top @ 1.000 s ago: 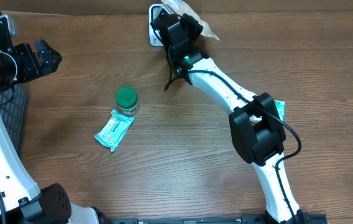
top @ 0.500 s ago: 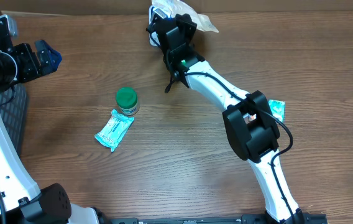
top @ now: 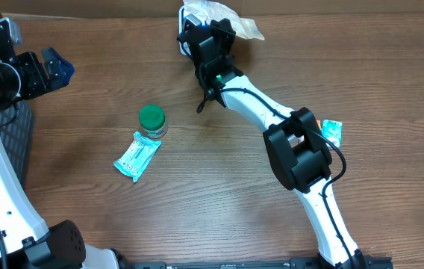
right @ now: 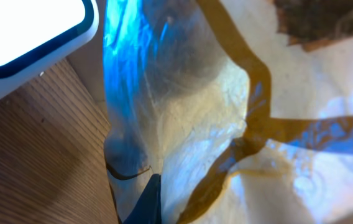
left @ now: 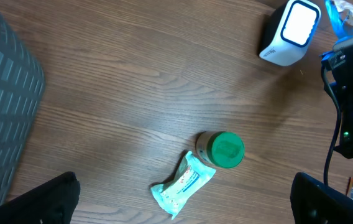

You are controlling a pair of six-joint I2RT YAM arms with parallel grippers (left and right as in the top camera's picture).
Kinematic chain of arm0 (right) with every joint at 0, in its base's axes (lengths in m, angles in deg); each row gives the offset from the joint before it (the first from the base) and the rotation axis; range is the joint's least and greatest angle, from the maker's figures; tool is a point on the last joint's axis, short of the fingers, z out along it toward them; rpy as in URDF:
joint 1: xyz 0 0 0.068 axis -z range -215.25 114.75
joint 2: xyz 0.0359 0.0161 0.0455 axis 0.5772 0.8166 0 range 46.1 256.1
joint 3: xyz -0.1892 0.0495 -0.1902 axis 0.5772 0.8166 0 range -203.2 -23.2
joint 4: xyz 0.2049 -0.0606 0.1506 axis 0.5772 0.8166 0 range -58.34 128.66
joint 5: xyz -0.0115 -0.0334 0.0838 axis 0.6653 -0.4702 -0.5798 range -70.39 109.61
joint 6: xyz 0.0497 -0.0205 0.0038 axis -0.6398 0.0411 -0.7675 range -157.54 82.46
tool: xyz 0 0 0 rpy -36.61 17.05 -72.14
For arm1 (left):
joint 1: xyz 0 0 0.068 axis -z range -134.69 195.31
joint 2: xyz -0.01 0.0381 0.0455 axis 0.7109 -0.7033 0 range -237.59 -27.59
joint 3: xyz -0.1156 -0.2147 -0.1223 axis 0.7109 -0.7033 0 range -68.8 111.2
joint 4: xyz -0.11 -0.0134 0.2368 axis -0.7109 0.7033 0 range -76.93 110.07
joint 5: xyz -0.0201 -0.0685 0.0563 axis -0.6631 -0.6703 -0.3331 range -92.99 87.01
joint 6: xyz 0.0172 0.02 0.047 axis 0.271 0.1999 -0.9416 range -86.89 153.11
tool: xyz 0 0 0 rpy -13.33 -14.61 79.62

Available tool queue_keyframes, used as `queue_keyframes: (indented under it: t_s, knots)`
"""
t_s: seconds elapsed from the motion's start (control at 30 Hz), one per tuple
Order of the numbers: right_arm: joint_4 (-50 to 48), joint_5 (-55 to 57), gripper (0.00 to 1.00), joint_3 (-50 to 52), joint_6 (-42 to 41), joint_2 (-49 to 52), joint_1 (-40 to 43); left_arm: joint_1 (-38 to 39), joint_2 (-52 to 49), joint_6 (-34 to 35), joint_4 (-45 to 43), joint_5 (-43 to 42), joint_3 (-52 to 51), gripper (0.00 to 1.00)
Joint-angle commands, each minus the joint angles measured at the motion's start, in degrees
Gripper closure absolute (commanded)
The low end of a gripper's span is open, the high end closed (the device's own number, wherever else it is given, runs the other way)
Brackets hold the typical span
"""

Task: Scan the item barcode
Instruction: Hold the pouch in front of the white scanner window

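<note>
- The right claw (top: 206, 33) is sitting at the far edge of the bench (top: 219, 194), pinching shut on a crinkly clear packet (right: 183, 106), the item being scanned.
- The packet is hanging just beside the white scanner (left: 288, 31), whose window is glowing. From the right wrist view it is sitting off to the side of that window rather than squarely over it.
- The left claw (top: 51, 67) is hovering wide open and empty at the left side, above a dark basket (left: 2, 124), well apart from the action.
- A green-lidded jar (top: 152, 119) and a teal sachet (top: 137, 155) are lying mid-bench, touching each other. A second teal sachet (top: 332, 131) is lying beside the right arm.
- No barcode is showing in any view, so it may be facing away from the window and failing to read.
- The film is wrinkling and catching blue light, and that glare could be spoiling a read.
- The grip looks to be on thin film only, so the packet may be slipping or folding.
- Moving closer risks nudging the scanner off its spot.
</note>
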Motion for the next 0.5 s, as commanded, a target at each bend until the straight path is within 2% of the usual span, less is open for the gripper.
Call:
queue_keyframes:
  t_s: [0.0, 0.07, 0.2, 0.3, 0.47]
  knots:
    - [-0.09, 2.4, 0.96, -0.07, -0.09, -0.59, -0.9, 0.17, 0.39, -1.09, -0.07, -0.46, 0.83, 0.01]
    - [-0.04, 2.64, 0.96, -0.07, -0.44, -1.53, -1.11, 0.17, 0.39, -1.09, -0.04, -0.44, 0.83, 0.0]
    - [2.27, 4.66, 0.96, -0.07, -6.54, -6.71, -1.31, 0.17, 0.39, -1.09, -0.07, -0.44, 0.83, 0.0]
    - [10.12, 2.47, 0.96, -0.07, -11.74, -11.34, -1.31, 0.17, 0.39, -1.09, -0.04, -0.44, 0.83, 0.0]
    - [26.69, -7.13, 0.96, -0.09, -26.23, -21.29, -1.33, 0.17, 0.39, -1.09, -0.04, -0.44, 0.83, 0.0]
